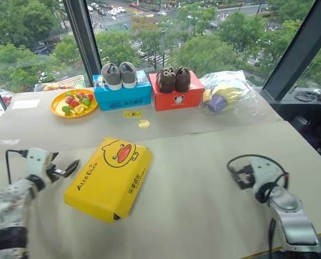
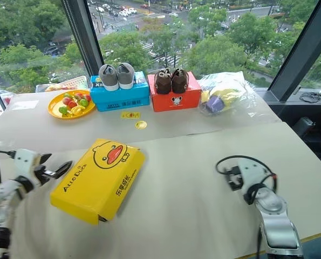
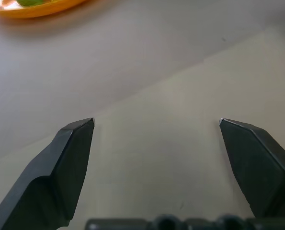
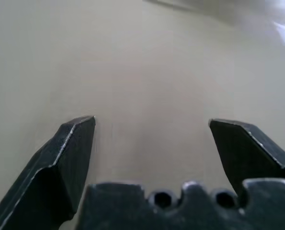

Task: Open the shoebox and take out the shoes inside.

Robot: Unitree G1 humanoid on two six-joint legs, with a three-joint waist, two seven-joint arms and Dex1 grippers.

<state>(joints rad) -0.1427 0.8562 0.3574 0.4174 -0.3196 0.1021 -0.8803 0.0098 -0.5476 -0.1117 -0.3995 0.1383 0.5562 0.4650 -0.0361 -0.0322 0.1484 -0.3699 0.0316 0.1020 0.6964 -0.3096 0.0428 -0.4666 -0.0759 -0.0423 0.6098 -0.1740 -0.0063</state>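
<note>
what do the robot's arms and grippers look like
Both arms are pale grey and white with black joint bands. A black cable loops over the right wrist, and a thinner one trails from the left. The left gripper and right gripper each have two black, wedge-shaped fingers.

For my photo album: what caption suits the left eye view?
Closed yellow shoebox on the table, an open claw waiting beside it.
</note>
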